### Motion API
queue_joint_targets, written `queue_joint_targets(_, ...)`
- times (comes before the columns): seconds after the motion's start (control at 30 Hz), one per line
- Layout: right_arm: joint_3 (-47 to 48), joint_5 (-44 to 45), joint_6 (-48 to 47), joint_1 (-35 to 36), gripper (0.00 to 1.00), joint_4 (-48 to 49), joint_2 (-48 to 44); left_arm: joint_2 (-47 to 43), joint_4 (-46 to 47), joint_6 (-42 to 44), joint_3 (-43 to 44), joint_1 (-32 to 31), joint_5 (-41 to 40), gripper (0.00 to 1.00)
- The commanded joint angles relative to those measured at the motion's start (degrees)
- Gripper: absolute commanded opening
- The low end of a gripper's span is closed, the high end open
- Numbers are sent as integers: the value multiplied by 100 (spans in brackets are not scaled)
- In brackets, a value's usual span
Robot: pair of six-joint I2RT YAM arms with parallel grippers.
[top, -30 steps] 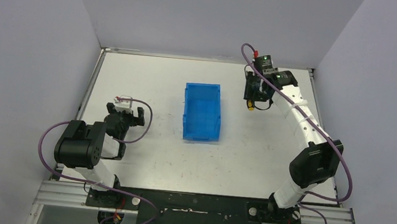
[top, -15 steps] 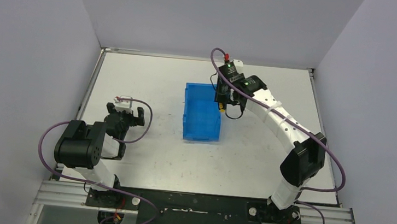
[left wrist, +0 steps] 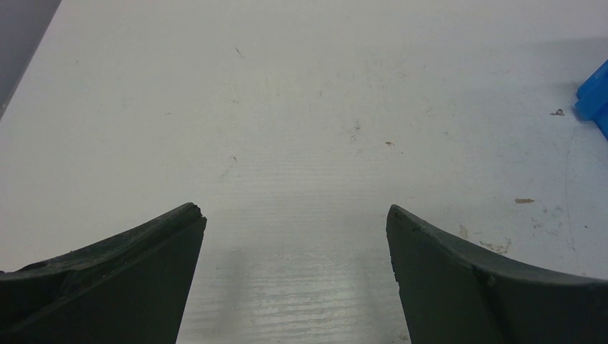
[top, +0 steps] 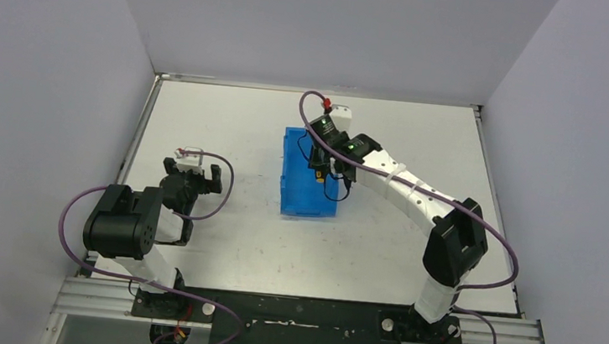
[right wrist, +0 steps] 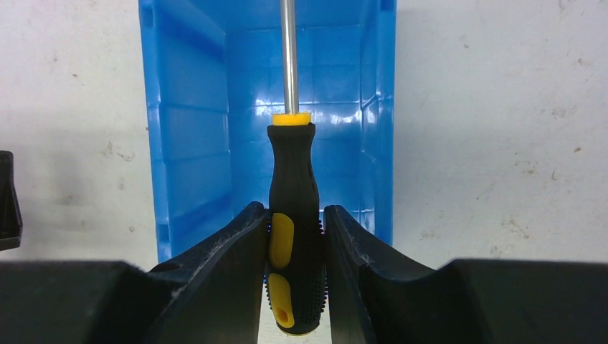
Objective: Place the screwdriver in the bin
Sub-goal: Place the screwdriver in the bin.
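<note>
Your right gripper (right wrist: 294,213) holds the screwdriver (right wrist: 292,168) over the bin (right wrist: 188,143), jaws clamped on the lower handle. The pickup looks done and the carry all but done: from overhead, the gripper hangs above the blue bin's interior near the middle of the table (top: 230,123). What appears to be left is the lowering and the release, as the tool is not yet in the bin. The screwdriver has a black, textured handle with yellow inserts and a yellow collar. Its thin metal shaft runs straight along the bin's length, with the tip out of the wrist view. No contents show on the visible bin floor. Your left gripper (left wrist: 295,215) waits well apart to the left, jaws apart, holding nothing.
</note>
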Motion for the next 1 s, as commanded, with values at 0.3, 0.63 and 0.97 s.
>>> queue_joint_targets(0.3, -703, 274, 161, 371, 8, 1151, 300, -85, 75, 9, 47, -3, -16, 97)
queue_joint_targets(0.63, -993, 368, 56, 388, 8, 1631, 680, -86, 79, 3, 47, -3, -16, 97)
queue_joint_targets(0.97, -1178, 419, 69, 427, 8, 2023, 882, -89, 75, 4, 47, -3, -17, 97)
